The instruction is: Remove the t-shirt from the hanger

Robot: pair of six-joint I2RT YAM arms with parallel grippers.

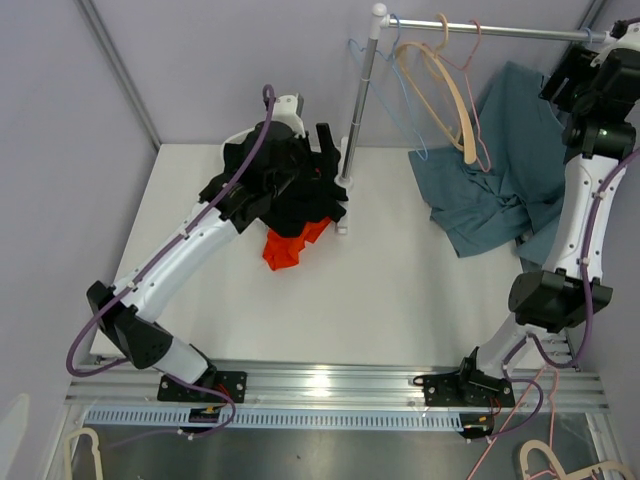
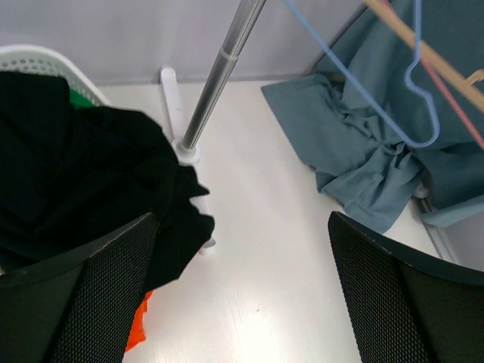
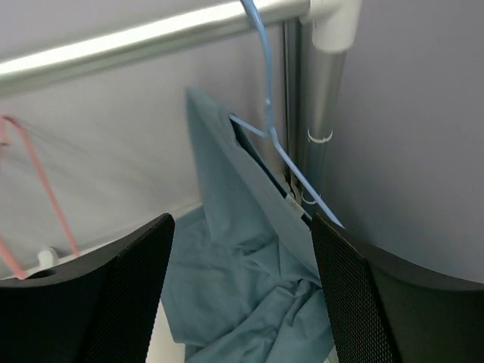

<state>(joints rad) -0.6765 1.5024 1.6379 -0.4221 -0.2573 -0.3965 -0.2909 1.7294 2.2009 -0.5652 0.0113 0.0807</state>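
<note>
The teal t-shirt [image 1: 500,170] hangs at the right end of the rack and spills onto the table; it also shows in the left wrist view [image 2: 363,151]. In the right wrist view the t-shirt [image 3: 242,287] hangs by its collar from one arm of a blue hanger [image 3: 265,98] hooked on the rail [image 3: 151,34]. My right gripper [image 3: 242,302] is open and empty, raised next to the rail, above the shirt and apart from it; it also shows in the top view [image 1: 560,85]. My left gripper [image 2: 238,302] is open and empty over the table beside the rack's left pole, as the top view shows [image 1: 325,150].
A pile of black clothes [image 1: 285,185] with an orange garment [image 1: 290,245] lies under the left arm, with a white basket [image 2: 45,60] behind. Empty blue [image 1: 375,60], tan [image 1: 440,90] and pink [image 1: 475,70] hangers hang on the rail. The left pole [image 1: 360,100] stands mid-table.
</note>
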